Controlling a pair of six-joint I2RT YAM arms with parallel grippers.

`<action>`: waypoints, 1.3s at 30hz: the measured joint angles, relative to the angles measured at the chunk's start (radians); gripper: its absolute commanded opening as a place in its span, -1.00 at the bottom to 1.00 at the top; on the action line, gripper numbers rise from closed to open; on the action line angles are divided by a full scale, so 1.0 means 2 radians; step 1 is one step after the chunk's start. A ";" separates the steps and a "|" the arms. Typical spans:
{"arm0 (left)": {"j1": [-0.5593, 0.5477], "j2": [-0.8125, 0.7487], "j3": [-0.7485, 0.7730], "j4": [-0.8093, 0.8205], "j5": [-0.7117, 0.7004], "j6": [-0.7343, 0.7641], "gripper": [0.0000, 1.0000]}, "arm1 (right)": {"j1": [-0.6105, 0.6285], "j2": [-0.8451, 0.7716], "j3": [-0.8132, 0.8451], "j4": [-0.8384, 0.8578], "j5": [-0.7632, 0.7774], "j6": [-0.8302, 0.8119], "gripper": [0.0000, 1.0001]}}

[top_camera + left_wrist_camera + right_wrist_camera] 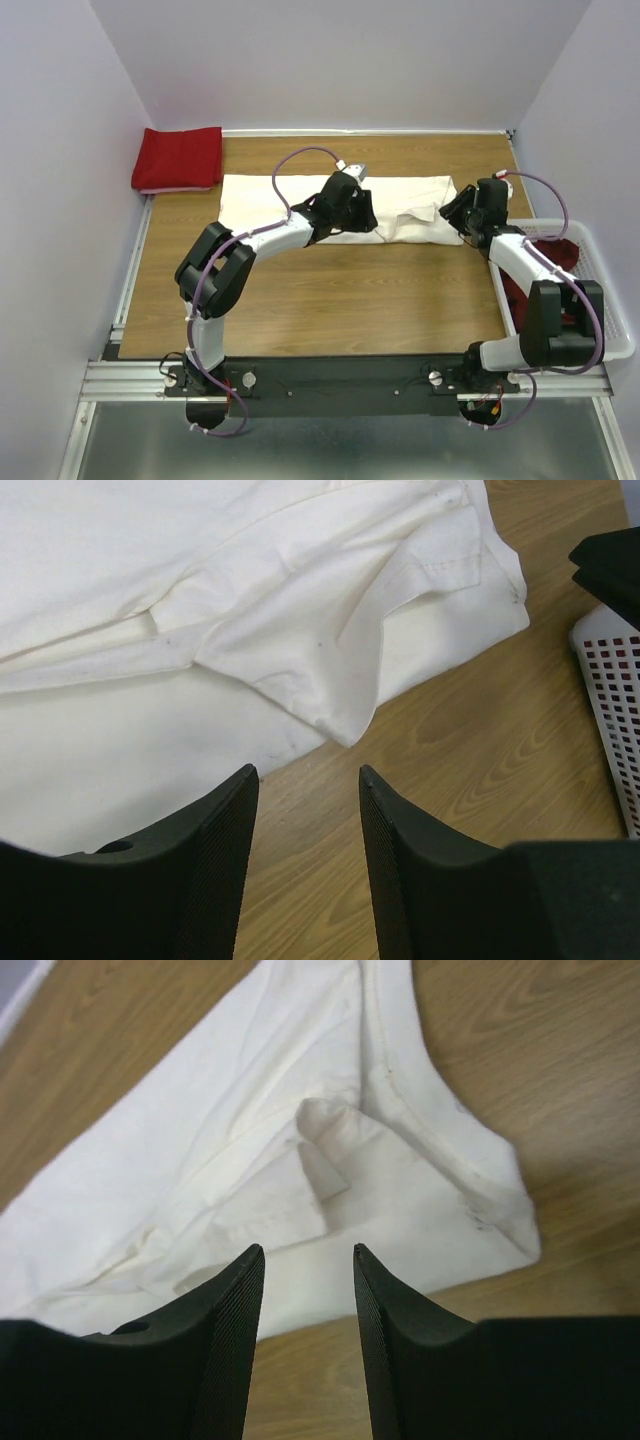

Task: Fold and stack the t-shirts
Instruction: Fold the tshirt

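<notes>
The left jaws and right jaws hang released by the cream-white t-shirt [250,200]; pinching its near edge squarely should keep the fold even.

The cream-white t-shirt [400,200] lies before me in a long rumpled band on the counter [350,300] — the bright red t-shirt [178,158] sits folded at far left.

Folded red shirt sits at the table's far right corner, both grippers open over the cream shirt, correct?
Not quite. The folded red shirt sits at the table's far left corner, as the top external view shows. The left gripper and right gripper are indeed open over the cream shirt.
</notes>
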 measured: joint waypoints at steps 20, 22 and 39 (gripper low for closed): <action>-0.017 0.006 0.010 -0.014 -0.032 0.061 0.12 | 0.000 0.081 -0.066 0.186 -0.039 0.153 -0.04; -0.021 0.010 0.017 -0.017 -0.035 0.070 0.13 | 0.000 0.089 -0.066 0.186 -0.038 0.155 -0.04; -0.059 0.049 0.073 -0.031 -0.066 0.150 0.14 | 0.000 0.116 -0.067 0.201 -0.036 0.159 -0.49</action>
